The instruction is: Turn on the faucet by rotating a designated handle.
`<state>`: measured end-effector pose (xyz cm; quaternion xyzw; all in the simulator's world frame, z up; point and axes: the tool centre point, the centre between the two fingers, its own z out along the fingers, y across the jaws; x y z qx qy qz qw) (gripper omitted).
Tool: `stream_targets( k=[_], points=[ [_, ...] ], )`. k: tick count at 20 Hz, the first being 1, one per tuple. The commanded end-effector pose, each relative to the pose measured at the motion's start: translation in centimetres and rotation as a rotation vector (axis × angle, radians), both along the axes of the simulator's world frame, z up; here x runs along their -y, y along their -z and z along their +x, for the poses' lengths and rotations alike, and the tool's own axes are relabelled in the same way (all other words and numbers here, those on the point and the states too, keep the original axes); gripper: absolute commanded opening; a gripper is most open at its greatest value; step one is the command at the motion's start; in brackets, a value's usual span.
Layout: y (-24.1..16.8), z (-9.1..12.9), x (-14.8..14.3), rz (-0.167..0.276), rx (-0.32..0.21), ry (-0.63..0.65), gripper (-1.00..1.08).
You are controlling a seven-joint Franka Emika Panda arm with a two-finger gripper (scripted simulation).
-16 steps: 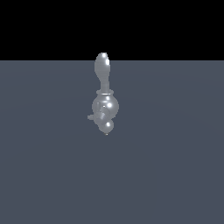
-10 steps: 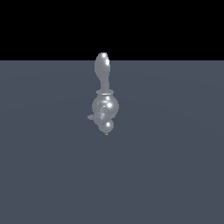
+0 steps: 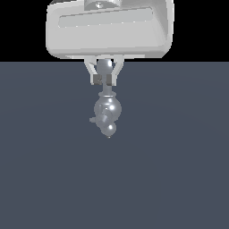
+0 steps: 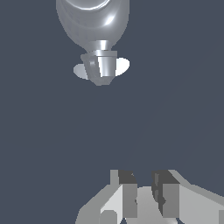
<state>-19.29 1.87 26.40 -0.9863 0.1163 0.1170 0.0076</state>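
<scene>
Two-fingered gripper (image 3: 102, 79) above the faucet (image 3: 108, 108), with its broad white-grey housing (image 3: 108, 29) across the upper part of the exterior view and looking far larger there than the faucet. Fingers (image 3: 95, 74) reaching down on either side of the faucet's teardrop top (image 3: 104, 66), dark pads level with the narrow neck under it, as that view lines them up. Cannot tell from that view alone whether the pads touch the chrome.

Jaws parted only narrowly. Nothing between the fingertips (image 4: 127, 192) in the wrist view; the faucet well apart from them there, with bare floor between. No grip on the faucet shown.

Faucet upright on the flat grey floor (image 3: 179, 156), directly under the gripper in the exterior view. Shiny chrome throughout: round bulbous body in the middle, smaller ball (image 3: 108, 129) just below it and touching it, short side stub (image 3: 93, 119) sticking out from the body toward the exterior view's left.

From the wrist view, only part of the faucet visible: a large chrome bulb cut off by the picture's edge and a short tapered piece (image 4: 101, 65) pointing away from it. Pale oval patch (image 4: 122, 66) right beside that piece; cannot tell what.

Black backdrop (image 3: 22, 27) behind the housing, above the faucet's level.
</scene>
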Motion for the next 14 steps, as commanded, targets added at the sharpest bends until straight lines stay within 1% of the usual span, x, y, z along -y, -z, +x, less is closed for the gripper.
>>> stream_targets(
  k=[1,2,3,4,5,6,7,8,9,10,11,12,13,14],
  points=[
    [0.8,3.3,0.0,-0.027,0.048,0.018,0.06],
    [2.4,3.8,2.3,-0.068,0.043,0.078,0.35],
    [4.2,3.7,2.5,-0.085,0.031,0.111,0.53],
    [5.5,3.7,0.3,-0.098,0.020,0.026,0.66],
    [7.2,3.8,0.3,-0.065,0.012,0.120,0.81],
    [7.2,3.7,1.8,-0.054,0.010,0.152,0.81],
    [6.5,6.8,0.2,-0.099,0.057,0.076,-0.05],
    [6.3,6.6,-0.5,-0.106,0.065,0.063,-0.05],
    [7.8,7.0,-1.0,-0.126,0.076,0.045,0.55],
    [9.0,7.5,0.6,-0.117,0.068,0.145,0.23],
    [9.0,7.4,2.7,-0.113,0.064,0.191,0.23],
    [9.6,12.4,5.4,-0.109,0.090,0.094,-0.24],
    [8.9,10.8,1.9,-0.104,0.116,-0.003,-0.24],
    [10.0,8.4,-5.7,-0.055,0.107,-0.090,0.66]
  ],
)
